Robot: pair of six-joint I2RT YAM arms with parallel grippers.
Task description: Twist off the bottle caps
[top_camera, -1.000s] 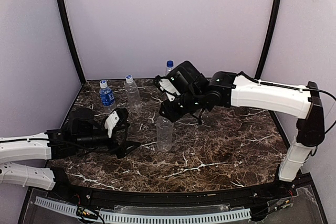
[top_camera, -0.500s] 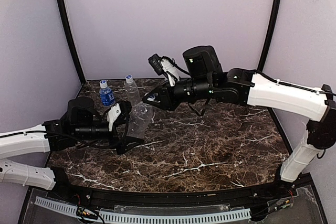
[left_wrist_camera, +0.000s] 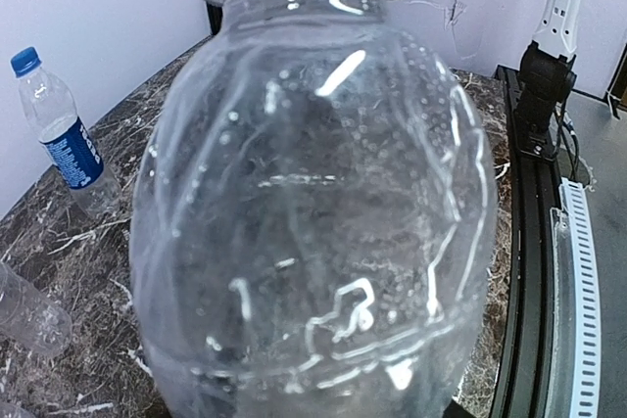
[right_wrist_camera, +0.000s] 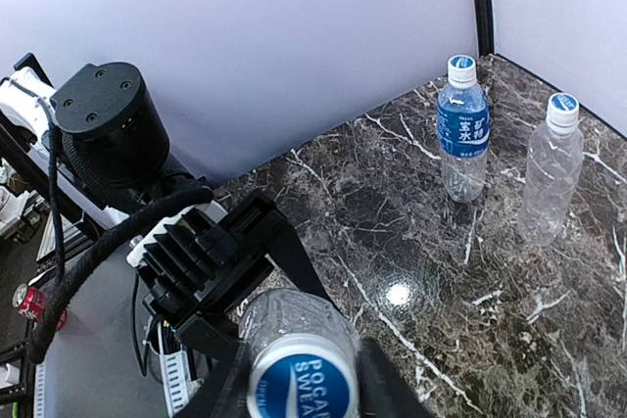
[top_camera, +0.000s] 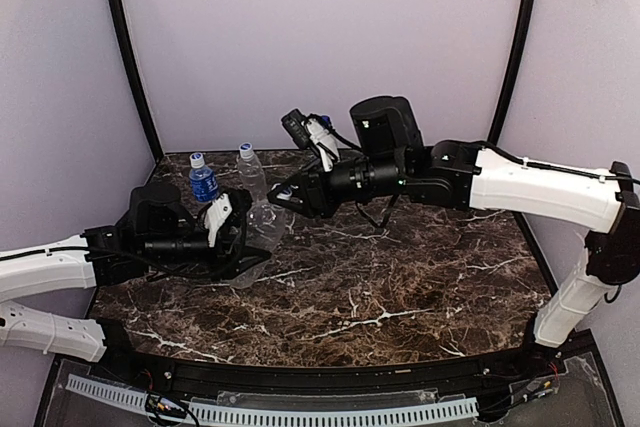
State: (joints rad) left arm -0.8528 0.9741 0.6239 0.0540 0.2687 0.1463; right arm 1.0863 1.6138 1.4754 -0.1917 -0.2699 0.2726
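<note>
A clear unlabelled bottle (top_camera: 258, 232) hangs tilted over the table's left half, held between both arms. My left gripper (top_camera: 240, 243) is shut on its body. In the left wrist view the bottle (left_wrist_camera: 313, 203) fills the frame and hides the fingers. My right gripper (top_camera: 284, 196) is open around its bottle cap (right_wrist_camera: 302, 389), white-rimmed with a blue printed top, with one dark finger (right_wrist_camera: 390, 389) close on each side. Two other capped bottles stand at the back left: a blue-labelled one (top_camera: 203, 181) (right_wrist_camera: 462, 129) and a clear one (top_camera: 250, 176) (right_wrist_camera: 549, 168).
The marble table (top_camera: 420, 277) is closed in by purple walls at the back and sides. A black rail (top_camera: 330, 372) runs along its near edge. The right arm (top_camera: 520, 182) reaches across the middle from the right.
The left jaws have closed on the bottle's body. The bottle has risen and tilted further toward the left arm. The right gripper stays at the cap.
</note>
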